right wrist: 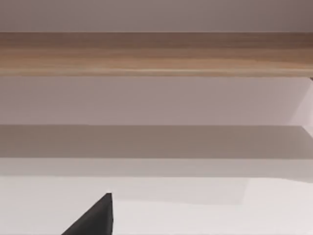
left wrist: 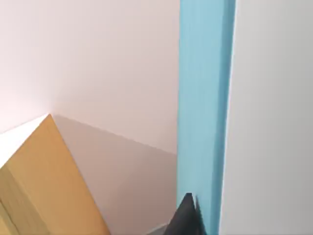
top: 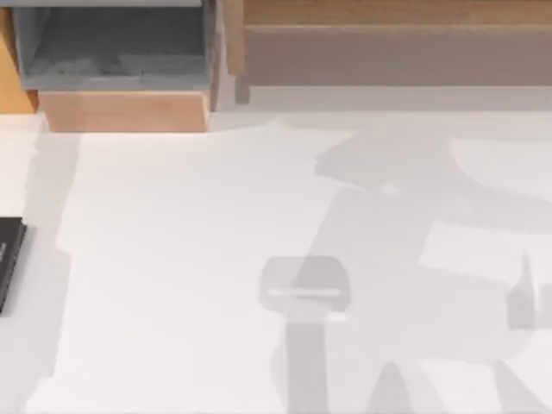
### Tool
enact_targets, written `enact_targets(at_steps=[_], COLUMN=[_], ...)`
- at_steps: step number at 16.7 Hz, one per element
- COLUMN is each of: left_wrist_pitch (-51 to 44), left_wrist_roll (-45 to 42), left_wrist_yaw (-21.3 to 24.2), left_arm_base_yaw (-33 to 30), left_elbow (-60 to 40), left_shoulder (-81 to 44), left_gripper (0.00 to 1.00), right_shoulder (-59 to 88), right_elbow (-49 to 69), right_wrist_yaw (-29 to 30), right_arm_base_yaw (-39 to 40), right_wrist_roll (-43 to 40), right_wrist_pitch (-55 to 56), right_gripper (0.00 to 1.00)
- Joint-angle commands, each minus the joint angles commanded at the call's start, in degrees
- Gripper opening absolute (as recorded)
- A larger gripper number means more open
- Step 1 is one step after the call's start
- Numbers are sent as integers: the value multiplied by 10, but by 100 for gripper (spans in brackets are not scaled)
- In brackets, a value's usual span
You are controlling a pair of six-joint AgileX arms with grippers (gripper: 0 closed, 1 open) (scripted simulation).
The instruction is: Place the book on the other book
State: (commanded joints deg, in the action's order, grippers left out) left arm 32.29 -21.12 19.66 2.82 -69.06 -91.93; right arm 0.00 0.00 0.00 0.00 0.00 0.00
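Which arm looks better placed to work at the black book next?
Probably the left: the black book lies at the table's far left edge, the left arm's side. The right arm would have to cross the table.

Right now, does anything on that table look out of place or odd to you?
One thing: the black book lies at the far left edge of the white table, slightly askew and cut off by the top view's border. Nothing looks spilled or damaged.
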Motion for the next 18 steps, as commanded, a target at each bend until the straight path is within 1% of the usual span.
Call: enact_targets(at_steps=[2,4,6,8,10,13,16,18], left_wrist_pitch=[-8,-20,-32,-44,-55,-75,-94,-102], left_wrist_roll=[-100,-221,-360,-503,-629,-780,-882,-921], left_wrist_yaw=[82,148,194,221,228,208,182,169], left_arm_base_yaw=[51,102,157,214,267,327,358,368], left_elbow=[46,102,165,231,299,400,480,512], left_shoulder=[58,107,138,153,158,158,157,156], left_gripper=[0,0,0,0,0,0,0,0], right_shoulder=[0,0,0,0,0,0,0,0], right_elbow=[0,0,0,0,0,0,0,0], right_wrist_yaw=[0,0,0,0,0,0,0,0], right_arm_base_yaw=[0,0,0,0,0,0,0,0], right_wrist_roll=[0,0,0,0,0,0,0,0], right_wrist_pitch=[0,0,0,0,0,0,0,0], right_gripper=[100,100,100,100,100,100,100,100])
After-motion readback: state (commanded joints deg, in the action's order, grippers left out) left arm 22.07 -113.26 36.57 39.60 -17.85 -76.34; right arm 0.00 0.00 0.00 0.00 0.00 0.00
